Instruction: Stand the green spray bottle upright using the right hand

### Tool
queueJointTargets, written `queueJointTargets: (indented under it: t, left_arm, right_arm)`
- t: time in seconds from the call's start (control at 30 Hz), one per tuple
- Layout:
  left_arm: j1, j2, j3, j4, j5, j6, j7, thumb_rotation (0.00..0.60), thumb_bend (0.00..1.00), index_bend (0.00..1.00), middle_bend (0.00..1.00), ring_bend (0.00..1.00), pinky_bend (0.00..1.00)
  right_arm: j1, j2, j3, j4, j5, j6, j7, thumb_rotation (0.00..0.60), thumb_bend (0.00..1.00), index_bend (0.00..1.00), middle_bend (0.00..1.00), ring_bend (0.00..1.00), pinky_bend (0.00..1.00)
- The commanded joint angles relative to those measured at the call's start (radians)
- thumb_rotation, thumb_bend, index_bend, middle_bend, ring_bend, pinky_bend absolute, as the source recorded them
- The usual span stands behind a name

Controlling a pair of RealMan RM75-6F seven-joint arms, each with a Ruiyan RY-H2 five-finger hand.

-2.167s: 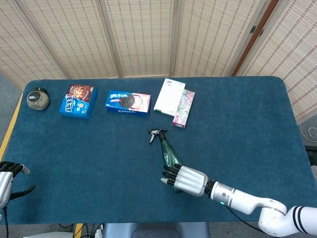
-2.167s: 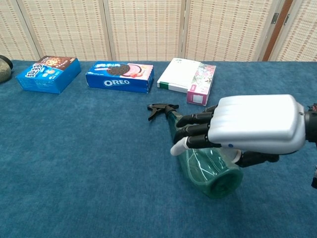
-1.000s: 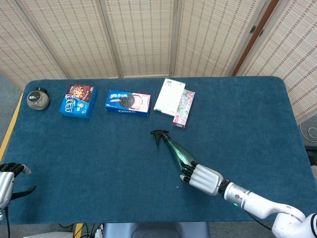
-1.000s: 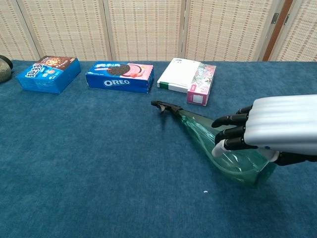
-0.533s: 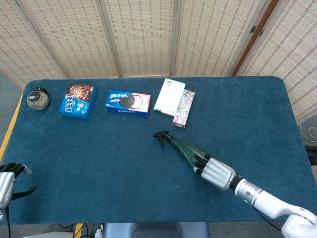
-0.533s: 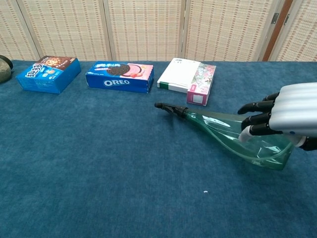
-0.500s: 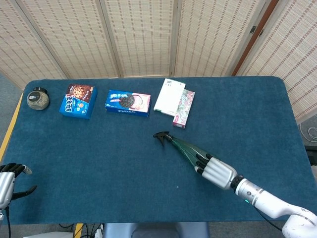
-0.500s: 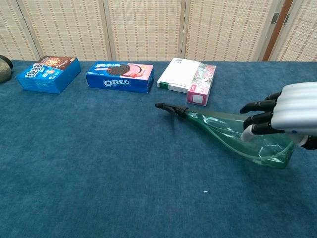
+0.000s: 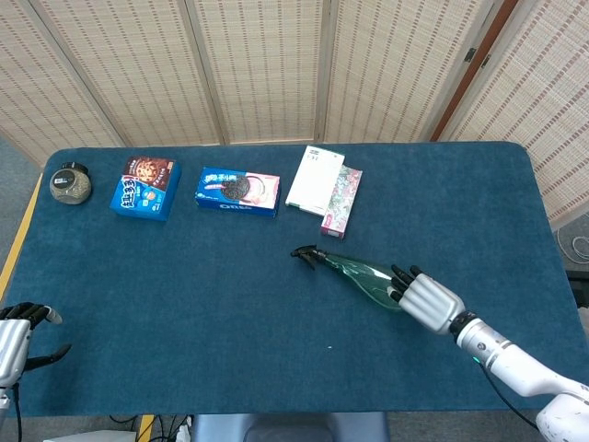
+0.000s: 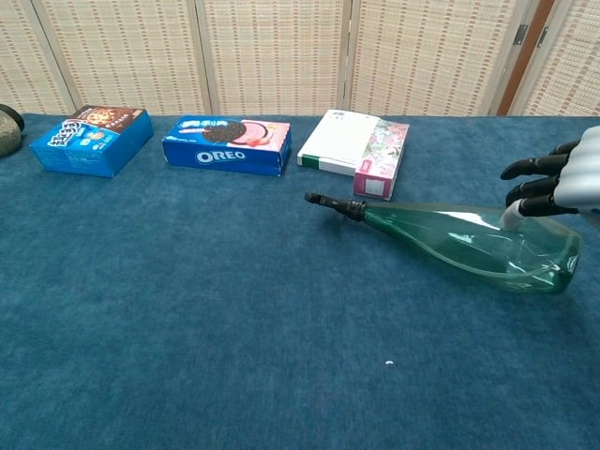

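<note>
Currently the green spray bottle [image 10: 469, 241] is held on its side, base off the blue table [image 9: 184, 276], nozzle toward the OREO box [image 10: 226, 144]. Right hand [image 9: 425, 298] holds its wide base end, fingers [image 10: 531, 187] draped over the top. Left hand [image 9: 18, 331] sits at the table's near-left edge, fingers partly curled, empty.

Likely a lab, blue-felt table [image 9: 184, 276], woven screens [image 9: 267, 64]

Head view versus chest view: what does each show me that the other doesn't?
Only the head view shows the left hand at the table's near-left corner, the whole jar, and the right forearm.

Only the chest view shows, side-on, the green spray bottle held on its side, its base off the table, with the fingertips over its wide end.

Both show the right hand at the bottle's base, the Oreo box, the blue snack box and the white box.
</note>
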Motion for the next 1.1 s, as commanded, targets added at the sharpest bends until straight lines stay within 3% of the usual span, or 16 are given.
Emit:
queueJointTargets:
  t: [0.03,0.6,0.73,0.83,1.0,1.1]
  left_arm:
    - [0.000,-0.001,0.000,0.001,-0.001,-0.001,0.000,0.600,0.00,0.49,0.48,0.33,0.33]
    - [0.003,-0.004,0.001,0.006,-0.005,0.000,-0.006,0.600,0.00,0.49,0.48,0.33,0.33]
    - [0.003,-0.005,0.001,0.007,-0.003,-0.001,-0.007,0.600,0.00,0.49,0.48,0.33,0.34]
    - [0.003,-0.006,0.001,0.007,-0.003,0.000,-0.007,0.600,0.00,0.49,0.48,0.33,0.34]
    - [0.005,-0.005,0.001,0.009,-0.005,0.001,-0.010,0.600,0.00,0.49,0.48,0.33,0.34]
    - [0.006,-0.006,0.002,0.011,-0.005,0.001,-0.012,0.600,0.00,0.49,0.48,0.33,0.34]
  right_arm:
    - [-0.001,-0.004,0.009,0.019,0.026,0.002,-0.012,0.600,1.00,0.24,0.23,0.06,0.27]
    - [-0.021,-0.008,0.014,0.010,-0.009,0.070,0.085,0.600,0.98,0.24,0.23,0.06,0.28]
    - [-0.030,-0.015,0.023,0.005,-0.023,0.102,0.162,0.600,0.92,0.24,0.23,0.06,0.28]
    - [-0.032,-0.024,0.026,0.008,-0.044,0.116,0.215,0.600,0.81,0.24,0.23,0.06,0.28]
    - [-0.038,-0.059,0.033,0.031,-0.086,0.158,0.271,0.600,0.42,0.21,0.17,0.06,0.28]
    - [-0.046,-0.091,0.039,0.049,-0.100,0.187,0.292,0.600,0.11,0.10,0.08,0.03,0.28]
